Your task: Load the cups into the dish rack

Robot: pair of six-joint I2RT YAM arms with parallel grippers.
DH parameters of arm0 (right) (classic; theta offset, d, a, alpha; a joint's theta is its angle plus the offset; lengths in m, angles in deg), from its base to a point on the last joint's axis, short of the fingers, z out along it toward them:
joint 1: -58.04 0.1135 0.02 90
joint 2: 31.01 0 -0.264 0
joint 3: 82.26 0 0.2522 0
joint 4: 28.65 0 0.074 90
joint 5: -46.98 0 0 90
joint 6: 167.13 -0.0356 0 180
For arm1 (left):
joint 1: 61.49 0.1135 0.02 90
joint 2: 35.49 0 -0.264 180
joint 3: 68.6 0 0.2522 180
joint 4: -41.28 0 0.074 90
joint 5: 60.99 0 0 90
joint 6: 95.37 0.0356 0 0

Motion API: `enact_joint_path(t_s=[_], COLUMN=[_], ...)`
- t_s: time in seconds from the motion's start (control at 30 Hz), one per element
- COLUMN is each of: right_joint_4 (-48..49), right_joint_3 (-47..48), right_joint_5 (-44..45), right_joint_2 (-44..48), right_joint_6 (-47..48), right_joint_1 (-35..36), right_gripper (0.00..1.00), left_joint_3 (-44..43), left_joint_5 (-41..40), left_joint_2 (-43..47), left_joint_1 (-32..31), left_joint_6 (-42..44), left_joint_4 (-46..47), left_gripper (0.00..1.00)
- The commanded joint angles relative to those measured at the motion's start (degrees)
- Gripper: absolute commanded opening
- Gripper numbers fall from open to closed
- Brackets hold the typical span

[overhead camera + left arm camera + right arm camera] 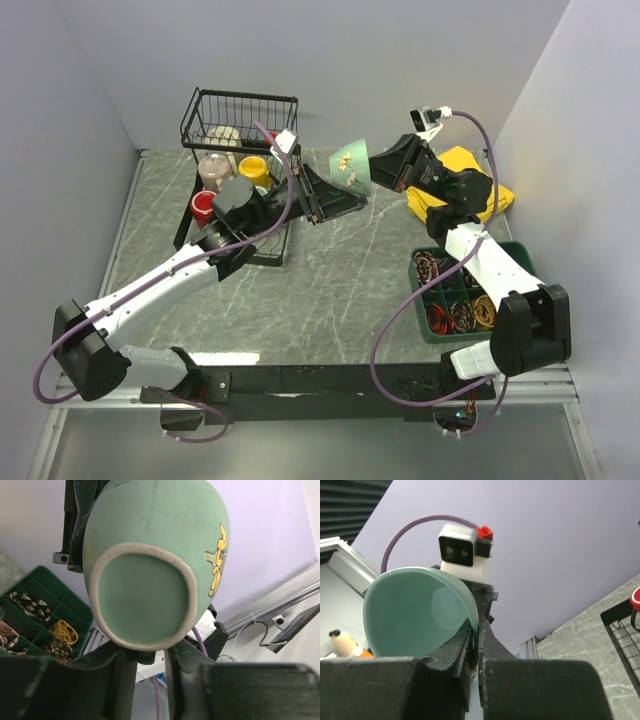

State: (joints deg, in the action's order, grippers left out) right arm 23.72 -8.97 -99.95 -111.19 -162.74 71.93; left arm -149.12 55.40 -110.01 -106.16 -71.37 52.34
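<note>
One grey-green mug (pixel 350 168) on the top cam, midair just right of the dish rack (pixel 200 120), between left hand (pixel 322 195) and right hand (pixel 375 165). Left wrist cam: fingers (pixel 120 680) narrowly apart under the mug's base (pixel 155 555), can't tell if they're gripping. Right wrist cam: right hand (pixel 476 640) pinched tight on the rim.

A green tray (pixel 520 258) stands on the right side of the bench (pixel 340 290), near the front edge. It has several compartments, and in them lie small coiled things in brown, red and yellow; what they are I cannot tell. From the left wrist view the tray (pixel 75 605) shows black-and-white patterned coils and one yellow piece (pixel 63 631). Behind the tray, at the right wall, lies a yellow thing (pixel 497 196), partly hidden. The bench is grey with pale veins.
</note>
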Motion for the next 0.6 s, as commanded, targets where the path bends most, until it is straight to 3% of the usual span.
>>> enact_joint_path(t_s=[0.0,0.03,0.1,0.13,0.2,0.23,0.33,0.57], right_joint_4=[3.04,2.78,2.17,1.81,1.20,0.24,-2.57,-9.43], right_joint_3=[-0.73,-0.99,-0.99,-1.08,-1.34,-1.52,-1.43,-2.05], right_joint_5=[-2.84,-3.27,-3.80,-4.07,-4.60,-4.68,-5.04,-8.11], right_joint_2=[1.17,1.26,1.34,1.43,1.69,1.70,2.05,4.32], right_joint_6=[3.59,3.77,4.56,4.83,5.70,6.06,8.43,17.81], right_joint_1=[1.31,1.31,1.40,1.40,1.40,1.40,1.40,1.40], right_gripper=[0.00,0.00,0.05,0.18,0.33,0.45,0.66,0.78], left_joint_3=[-2.06,-1.88,-0.57,-0.13,0.93,1.37,2.86,7.69], left_joint_5=[-3.71,-4.59,-5.56,-6.43,-7.14,-7.84,-8.37,-9.60], left_joint_2=[1.57,1.83,3.23,3.76,5.34,5.79,7.72,12.38], left_joint_1=[0.37,0.37,0.46,0.54,0.54,0.63,1.07,3.62], left_joint_6=[2.01,2.80,3.24,3.68,4.38,4.91,5.09,5.00], left_joint_4=[2.78,2.69,3.56,4.09,3.92,3.83,3.92,1.91], left_gripper=[0.13,0.04,0.01,0.01,0.01,0.01,0.01,0.01])
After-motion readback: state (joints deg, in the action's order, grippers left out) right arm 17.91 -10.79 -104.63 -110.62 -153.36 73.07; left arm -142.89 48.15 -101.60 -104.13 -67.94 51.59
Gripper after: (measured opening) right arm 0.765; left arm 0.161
